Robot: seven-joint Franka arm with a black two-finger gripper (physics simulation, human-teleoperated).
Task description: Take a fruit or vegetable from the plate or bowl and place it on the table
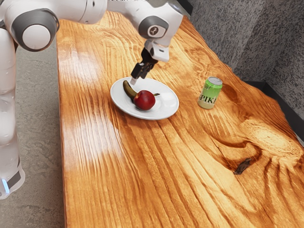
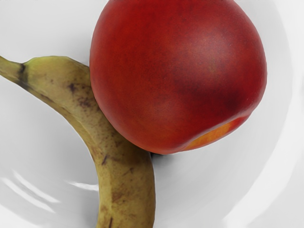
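Glossy wood table point(image 1: 185, 156); rough grey walls point(image 1: 228, 35), stone-like floor point(image 1: 40, 118).

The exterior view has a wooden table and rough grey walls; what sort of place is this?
Probably a robot practice scene, computer-rendered, rather than somebody's dining room: a white robot arm reaches over the table, where a plate and a drink can stand.

You have a smooth, glossy plate point(image 1: 170, 105), its glaze catching bright streaks. On the plate, the red fruit point(image 1: 144, 100) has smooth skin with a soft sheen; the banana point(image 2: 126, 190) looks duller and flecked. Beneath the plate, your table point(image 1: 118, 185) is grained wood with a polished shine. Toward the exterior view's right from the plate, the can point(image 1: 207, 96) has a shiny metal top.
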